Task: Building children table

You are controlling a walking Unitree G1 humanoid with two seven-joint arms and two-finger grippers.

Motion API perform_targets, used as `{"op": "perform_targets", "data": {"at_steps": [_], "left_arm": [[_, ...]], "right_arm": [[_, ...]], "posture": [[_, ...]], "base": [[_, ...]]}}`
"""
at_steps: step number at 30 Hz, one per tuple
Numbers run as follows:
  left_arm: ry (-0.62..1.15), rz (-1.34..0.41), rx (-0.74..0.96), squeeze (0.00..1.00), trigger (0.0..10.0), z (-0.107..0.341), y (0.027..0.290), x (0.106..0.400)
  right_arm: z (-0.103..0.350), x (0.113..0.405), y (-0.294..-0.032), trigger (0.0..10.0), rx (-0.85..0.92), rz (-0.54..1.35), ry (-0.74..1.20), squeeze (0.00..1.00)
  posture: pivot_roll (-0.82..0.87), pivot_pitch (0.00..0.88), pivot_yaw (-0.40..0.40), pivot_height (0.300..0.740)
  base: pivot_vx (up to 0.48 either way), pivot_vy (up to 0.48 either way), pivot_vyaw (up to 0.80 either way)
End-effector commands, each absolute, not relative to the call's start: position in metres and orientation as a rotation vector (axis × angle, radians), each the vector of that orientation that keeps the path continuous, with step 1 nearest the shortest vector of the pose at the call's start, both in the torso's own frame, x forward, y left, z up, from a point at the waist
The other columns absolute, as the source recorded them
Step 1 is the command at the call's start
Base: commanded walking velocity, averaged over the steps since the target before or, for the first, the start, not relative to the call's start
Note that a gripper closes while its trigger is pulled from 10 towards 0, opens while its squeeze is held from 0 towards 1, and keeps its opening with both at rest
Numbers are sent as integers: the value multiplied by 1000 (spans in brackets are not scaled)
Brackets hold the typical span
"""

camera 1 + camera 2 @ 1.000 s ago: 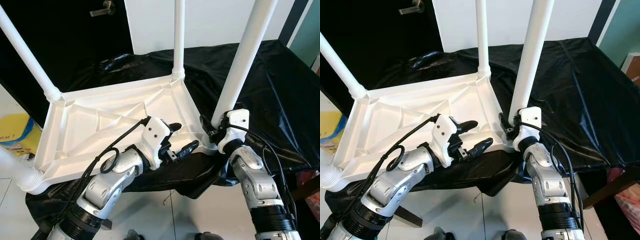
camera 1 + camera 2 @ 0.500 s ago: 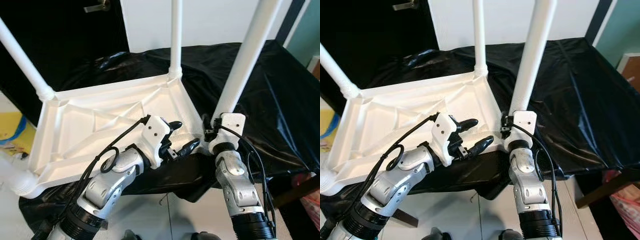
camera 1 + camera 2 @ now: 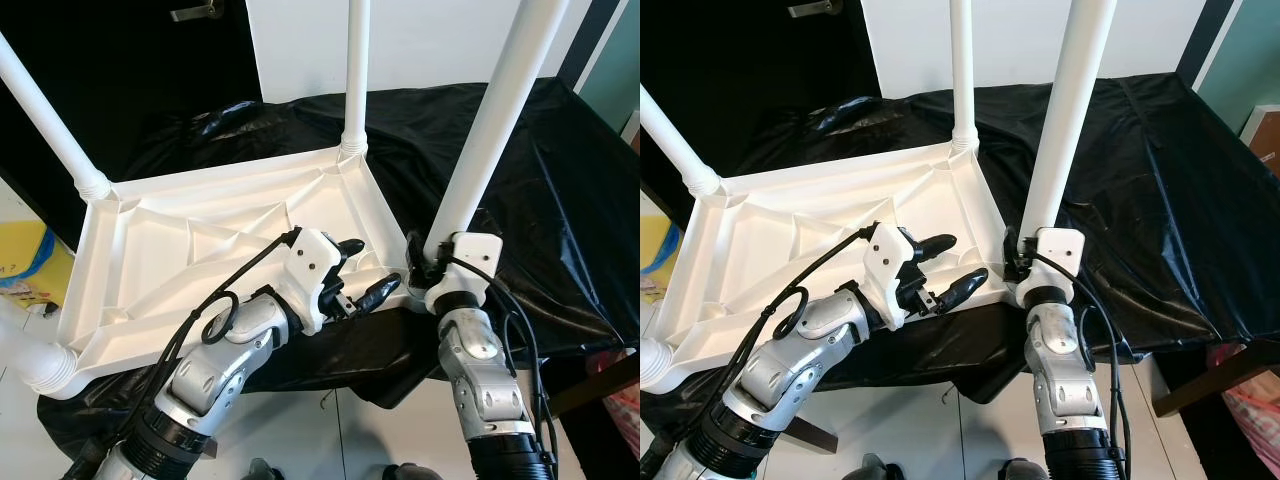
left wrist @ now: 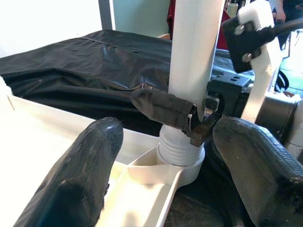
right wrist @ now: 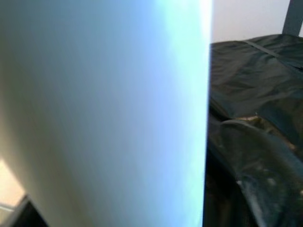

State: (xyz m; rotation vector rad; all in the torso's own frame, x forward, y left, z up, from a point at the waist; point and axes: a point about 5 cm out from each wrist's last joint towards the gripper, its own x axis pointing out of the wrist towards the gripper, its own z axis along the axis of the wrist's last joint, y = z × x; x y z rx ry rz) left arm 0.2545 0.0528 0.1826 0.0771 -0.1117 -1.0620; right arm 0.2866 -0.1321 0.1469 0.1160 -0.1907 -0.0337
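Observation:
A white plastic children's table point(image 3: 190, 250) lies upside down on a black-draped surface, its legs pointing up. At the base of the near right leg point(image 3: 490, 130), just above the threaded collar point(image 4: 182, 151), my right gripper point(image 3: 428, 262) is shut on the leg. One of its fingers point(image 4: 163, 109) crosses the leg in the left wrist view, and the leg point(image 5: 104, 109) stands very close in the right wrist view. My left gripper point(image 3: 368, 268) hovers open over the tabletop's near right corner, holding nothing.
The black cloth point(image 3: 560, 200) covers the whole work surface and hangs over its front edge. A yellow object point(image 3: 25, 265) lies on the floor at the left. A dark door with a handle point(image 3: 195, 12) stands behind. A wooden piece point(image 3: 1210, 375) juts in at the lower right.
My right forearm has swung inward to the left while its gripper stays on the leg's base. The left gripper is unchanged. The whole view has shifted a little.

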Motion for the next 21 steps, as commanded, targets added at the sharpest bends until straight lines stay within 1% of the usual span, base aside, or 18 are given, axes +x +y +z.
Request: {"op": "perform_targets", "data": {"at_steps": [1,3,5,6,7,8,11,12,15,18,21], "left_arm": [[-115,-1178,89,0,10000,183,49,250],[-115,-1179,88,0,10000,183,49,250],[-117,-1189,85,0,10000,184,48,249],[-117,-1196,82,0,10000,184,47,249],[-116,-1201,80,0,10000,183,47,249],[-116,-1201,80,0,10000,183,47,249],[-112,-1235,74,0,10000,183,46,246],[-112,-1235,74,0,10000,183,46,246],[-111,-1255,69,0,10000,183,44,244],[-109,-1259,70,0,10000,182,44,244],[-108,-1263,73,0,10000,182,44,244]], "right_arm": [[152,287,-132,10000,134,-13,-221,1000],[153,287,-134,10000,136,-5,-233,1000],[157,290,-140,10000,139,99,-241,1000],[158,291,-142,10000,129,178,-237,0],[158,291,-144,10000,123,232,-234,0],[158,291,-144,10000,123,232,-234,0],[155,291,-150,10000,46,407,-202,0],[155,291,-150,10000,46,407,-202,0],[151,294,-159,10000,-26,511,-168,0],[151,297,-161,10000,-38,541,-157,0],[152,303,-165,10000,-68,633,-132,0]], "posture": [[-77,72,36,740],[-77,72,36,740],[-86,68,37,740],[-87,67,37,740],[-87,67,37,740],[-87,67,37,740],[-91,62,39,740],[-91,62,39,740],[-91,58,39,740],[-90,52,40,740],[-93,41,40,740]], "base": [[0,0,0],[0,0,0],[0,0,0],[0,0,0],[0,0,0],[0,0,0],[0,0,0],[0,0,0],[0,0,0],[0,0,0],[0,0,0]]}}
